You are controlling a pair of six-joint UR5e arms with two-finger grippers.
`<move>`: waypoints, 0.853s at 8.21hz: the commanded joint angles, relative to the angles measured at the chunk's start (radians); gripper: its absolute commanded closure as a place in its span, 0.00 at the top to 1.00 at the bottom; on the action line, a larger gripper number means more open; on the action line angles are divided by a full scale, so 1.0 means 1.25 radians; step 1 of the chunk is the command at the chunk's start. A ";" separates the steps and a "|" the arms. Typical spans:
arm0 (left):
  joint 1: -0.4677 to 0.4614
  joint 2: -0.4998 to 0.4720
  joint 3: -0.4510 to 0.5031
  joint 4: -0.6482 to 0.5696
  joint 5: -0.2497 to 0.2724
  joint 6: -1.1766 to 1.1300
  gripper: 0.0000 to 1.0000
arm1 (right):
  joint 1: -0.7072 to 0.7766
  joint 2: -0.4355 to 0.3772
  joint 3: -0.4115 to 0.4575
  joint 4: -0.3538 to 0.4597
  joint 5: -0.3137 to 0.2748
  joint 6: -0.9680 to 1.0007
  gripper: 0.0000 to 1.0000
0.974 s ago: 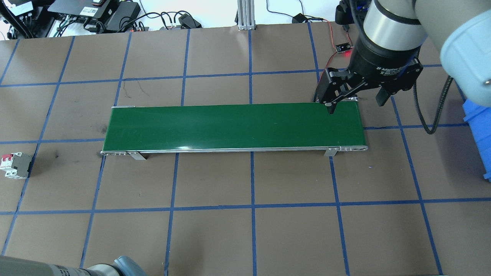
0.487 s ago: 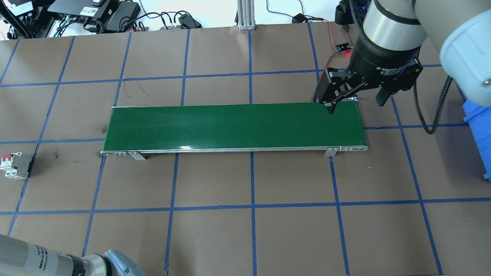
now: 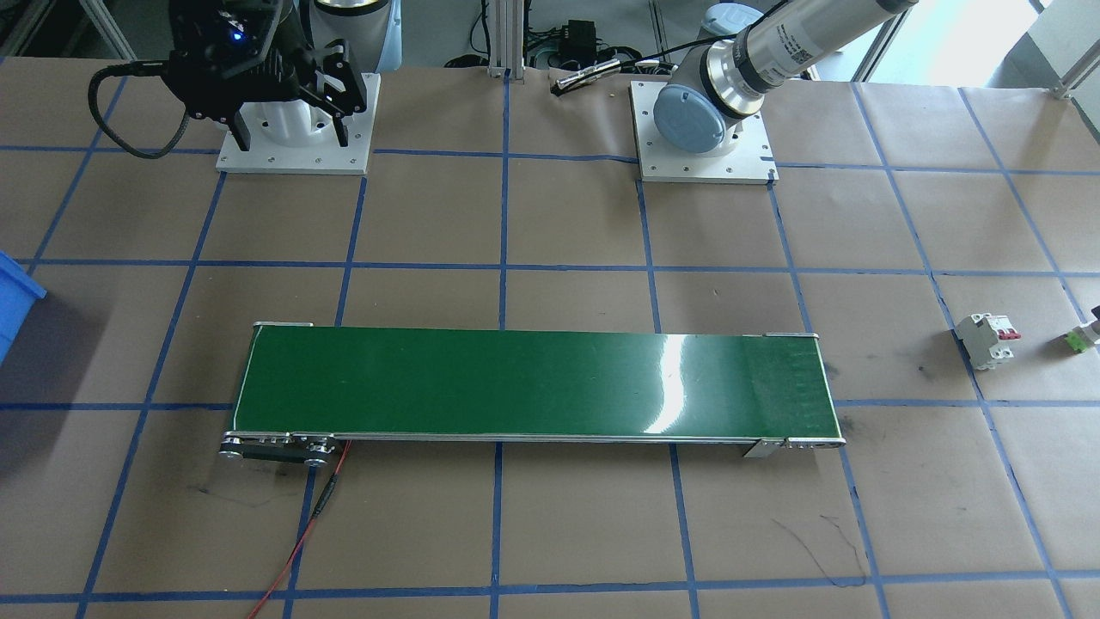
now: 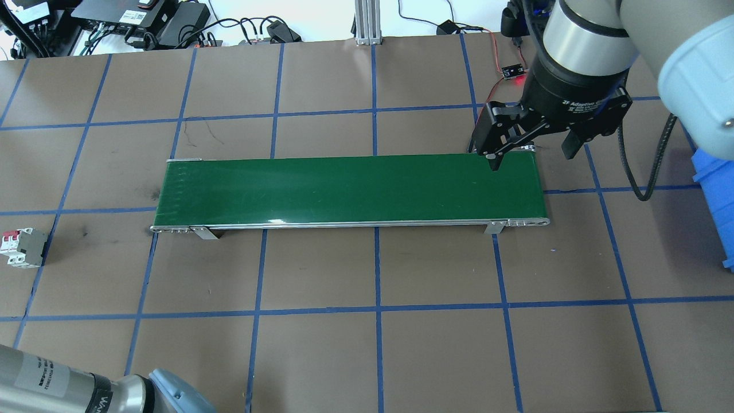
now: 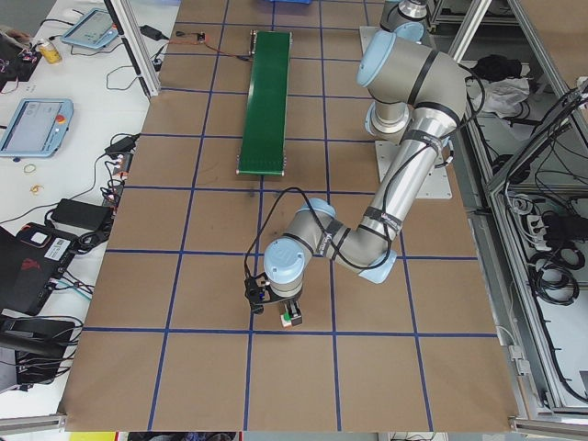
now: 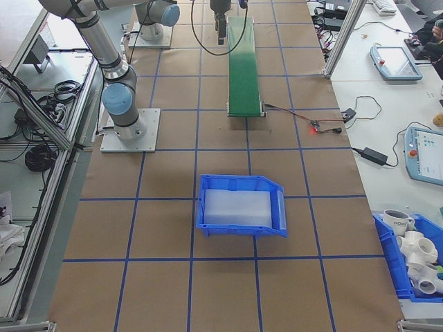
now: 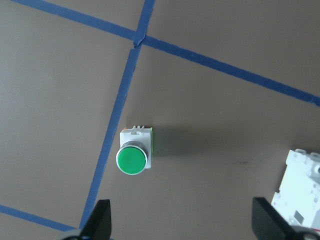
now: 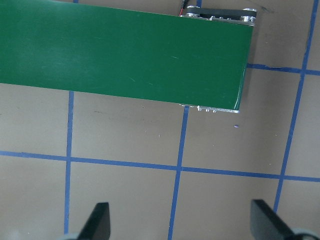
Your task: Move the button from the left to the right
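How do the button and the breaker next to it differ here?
The button has a round green cap on a pale blocky base; the breaker is a larger white block with red levers. In the left wrist view the button lies beyond the open left tool's fingertips, the breaker at the frame's edge. Both rest on the brown table.

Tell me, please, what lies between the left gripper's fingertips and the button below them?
Nothing: in the left wrist view, only bare brown table separates the open left gripper from the button.

The belt (image 3: 533,383) is smooth, glossy green with metal rails. The table (image 3: 601,533) is covered in matt brown paper. The button (image 7: 132,159) looks like plastic.
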 commanded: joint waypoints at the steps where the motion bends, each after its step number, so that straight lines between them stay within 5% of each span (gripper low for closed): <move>1: 0.015 -0.027 0.006 0.029 0.000 0.037 1.00 | 0.000 0.000 0.000 0.000 0.000 0.000 1.00; 7: 0.015 -0.081 0.004 0.072 0.014 0.051 1.00 | 0.000 0.000 0.000 0.000 0.000 0.000 1.00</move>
